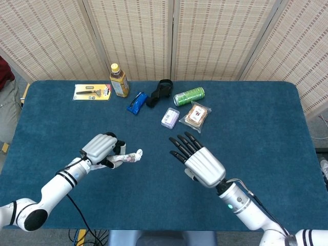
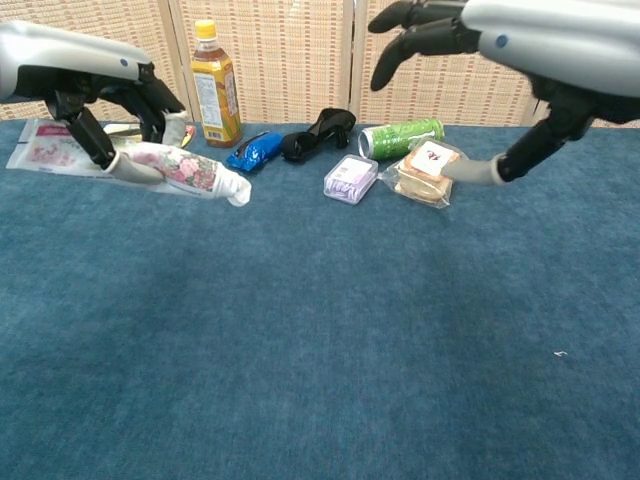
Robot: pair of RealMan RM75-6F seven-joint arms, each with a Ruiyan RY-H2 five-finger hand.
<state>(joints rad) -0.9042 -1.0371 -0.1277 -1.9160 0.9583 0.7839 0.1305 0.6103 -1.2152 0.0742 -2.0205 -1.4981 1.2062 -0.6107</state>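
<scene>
Toothpaste tube (image 2: 175, 168) — floral print, white cap end pointing toward the table's middle — sits in my left hand (image 1: 100, 149), fingers curled around its body and holding it well above the blue tablecloth (image 1: 256, 133) on the near left. My right hand (image 1: 202, 163) hovers well apart from the tube, palm down, fingers spread and holding nothing; in the chest view it hangs high over the snack row. Containers along the far edge: a bottle (image 1: 119, 80) with a yellow cap stands upright, amber liquid inside — level not readable past the label. A green can (image 1: 189, 96) lies on its side; I cannot tell whether it is sealed. A clear packet (image 1: 196, 116) holds what looks like a sandwich or pastry, just beside a small lilac box (image 1: 170, 118), contents hidden. Left of those lie a blue packet (image 1: 136, 102) and a black object (image 1: 159, 92), touching. A carded razor pack (image 1: 91, 91) lies flat at far left.
</scene>
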